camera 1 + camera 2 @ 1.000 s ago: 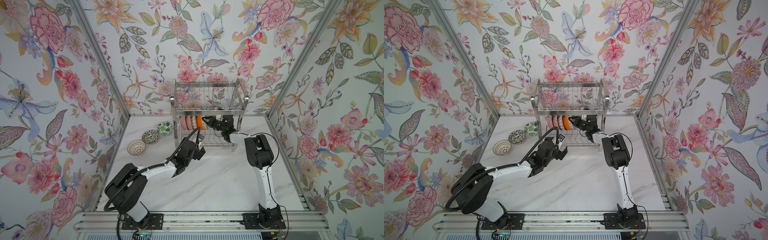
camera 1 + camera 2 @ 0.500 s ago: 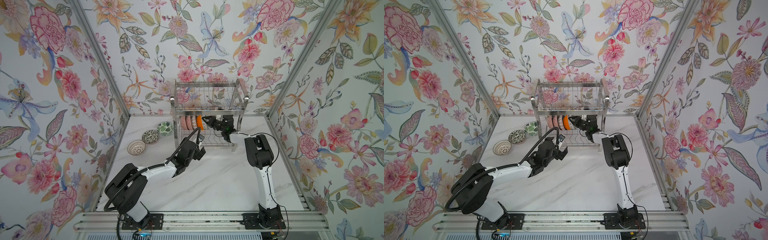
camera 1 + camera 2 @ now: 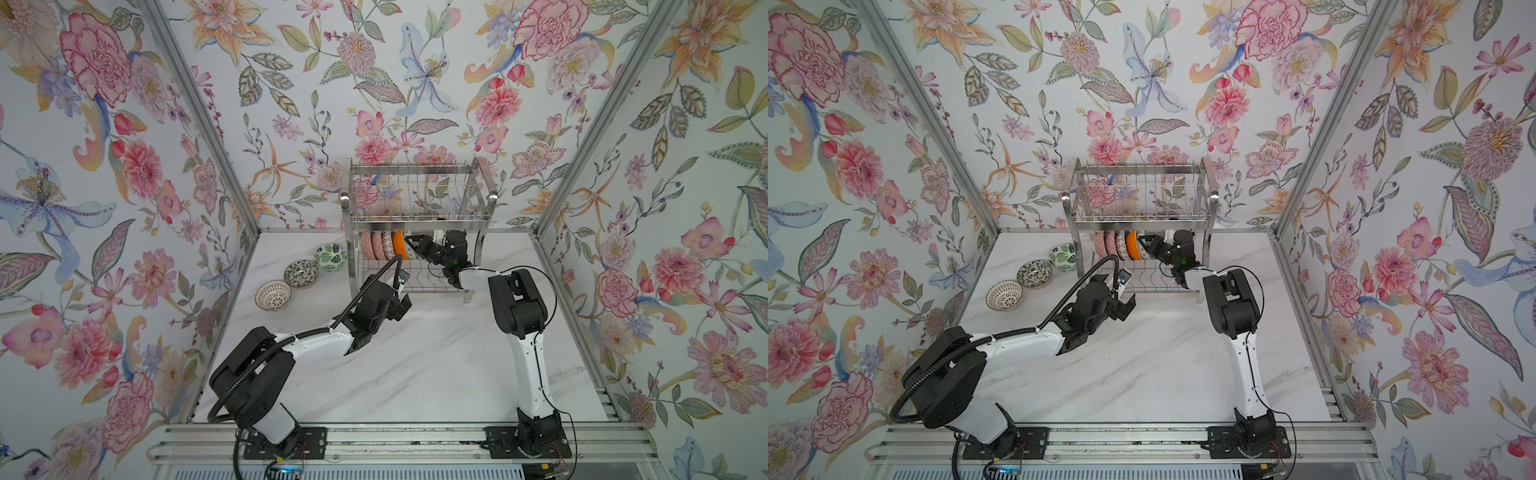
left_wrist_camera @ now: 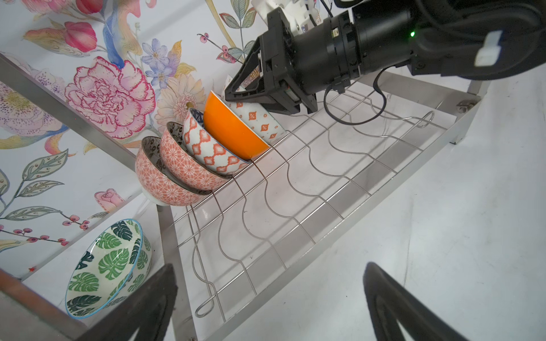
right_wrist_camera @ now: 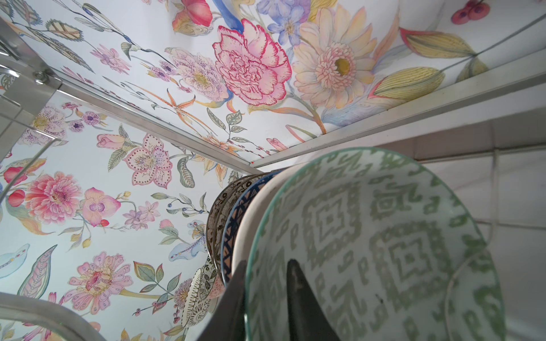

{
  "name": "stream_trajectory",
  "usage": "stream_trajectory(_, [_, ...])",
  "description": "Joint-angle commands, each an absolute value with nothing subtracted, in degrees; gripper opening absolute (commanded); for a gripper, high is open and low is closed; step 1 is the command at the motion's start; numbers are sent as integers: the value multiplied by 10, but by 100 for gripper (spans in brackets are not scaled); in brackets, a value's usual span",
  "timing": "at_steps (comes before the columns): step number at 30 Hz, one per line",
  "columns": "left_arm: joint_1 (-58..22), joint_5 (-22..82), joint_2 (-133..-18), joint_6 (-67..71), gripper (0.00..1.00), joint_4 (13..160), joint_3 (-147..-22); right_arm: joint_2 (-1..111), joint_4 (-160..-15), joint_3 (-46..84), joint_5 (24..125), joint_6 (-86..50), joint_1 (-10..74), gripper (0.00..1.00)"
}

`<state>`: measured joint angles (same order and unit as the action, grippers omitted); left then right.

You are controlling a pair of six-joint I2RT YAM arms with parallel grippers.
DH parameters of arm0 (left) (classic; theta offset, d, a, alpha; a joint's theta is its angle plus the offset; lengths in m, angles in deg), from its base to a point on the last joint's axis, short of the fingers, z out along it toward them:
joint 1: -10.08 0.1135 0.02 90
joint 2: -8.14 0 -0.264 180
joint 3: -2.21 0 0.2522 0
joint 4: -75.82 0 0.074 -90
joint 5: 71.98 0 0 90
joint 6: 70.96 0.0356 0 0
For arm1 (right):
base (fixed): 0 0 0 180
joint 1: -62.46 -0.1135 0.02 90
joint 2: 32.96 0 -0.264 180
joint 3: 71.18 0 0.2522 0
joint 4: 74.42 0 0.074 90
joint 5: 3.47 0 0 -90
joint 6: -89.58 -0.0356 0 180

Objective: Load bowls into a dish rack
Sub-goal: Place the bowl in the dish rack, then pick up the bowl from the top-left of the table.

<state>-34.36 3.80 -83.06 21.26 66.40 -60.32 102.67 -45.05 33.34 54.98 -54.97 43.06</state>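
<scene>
You are looking down in both top views from high over the near edge of the table (image 3: 436, 365), facing the back wall (image 3: 374, 83), and standing far enough off to be taking in both arms, the rack (image 3: 411, 218) and the loose bowls (image 3: 301, 273). The two views are sharing nearly the whole scene, shifted only slightly sideways. Your left wrist camera is peering from close by, past the left gripper (image 4: 270, 265), along the rack's lower tier to the row of bowls (image 4: 189, 159) and the right gripper (image 4: 239, 88). Your right wrist camera is sitting almost against the green bowl (image 5: 369, 251), facing along that same row toward a wall corner (image 5: 251, 165).
</scene>
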Motion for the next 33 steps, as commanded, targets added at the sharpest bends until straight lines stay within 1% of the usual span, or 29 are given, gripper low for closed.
stream_trajectory(1, [-351,23,-830,219,99,667,-602,1002,-429,316,559,-559,444,26])
stream_trajectory(4, [-351,22,-829,219,99,667,-602,996,-425,310,566,-559,445,26])
stream_trajectory(20, [-354,20,-826,219,99,666,-600,975,-404,281,584,-565,443,35])
stream_trajectory(33, [-356,17,-822,218,99,666,-600,949,-390,247,618,-565,439,46])
